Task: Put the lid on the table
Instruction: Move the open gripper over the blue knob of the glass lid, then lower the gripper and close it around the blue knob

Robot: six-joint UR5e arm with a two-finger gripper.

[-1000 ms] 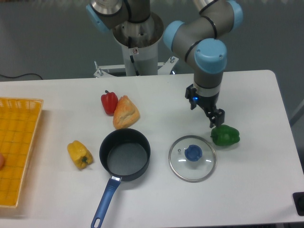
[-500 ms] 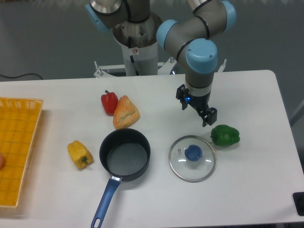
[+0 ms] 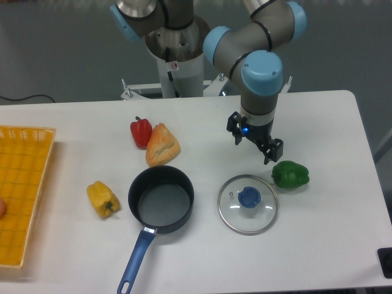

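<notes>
Lid (image 3: 248, 204): lies flat on the white surface (image 3: 331, 233), knob up, rim down all round as far as can be seen. It sits just right of the saucepan (image 3: 160, 199), apart from it, and just left of the green pepper (image 3: 290, 174), close to it but seemingly not touching.

Saucepan: open, nothing on it, handle toward the near edge.

Fingers (image 3: 257, 139): above and behind the lid, clear of it, holding nothing. They look parted, though the gap is small in this view and I would not call it wide or narrow with confidence.

Arm: reaches from the base at the back over the right half of the surface, with its wrist over the bare patch behind the lid.

Other things: red pepper (image 3: 140, 131) and bread piece (image 3: 162, 145) behind the saucepan, touching or nearly so; yellow pepper (image 3: 103, 199) to the saucepan's left; yellow tray (image 3: 23, 184) at the far left edge.

Done: judging by how things lie, the lid looks not yet picked up, since the lid rests on the surface and nothing grips it.

Left: likely lowering the fingers to the lid and gripping it by its knob.

Risk: slight, only that a low move could brush the knob or the green pepper.
</notes>
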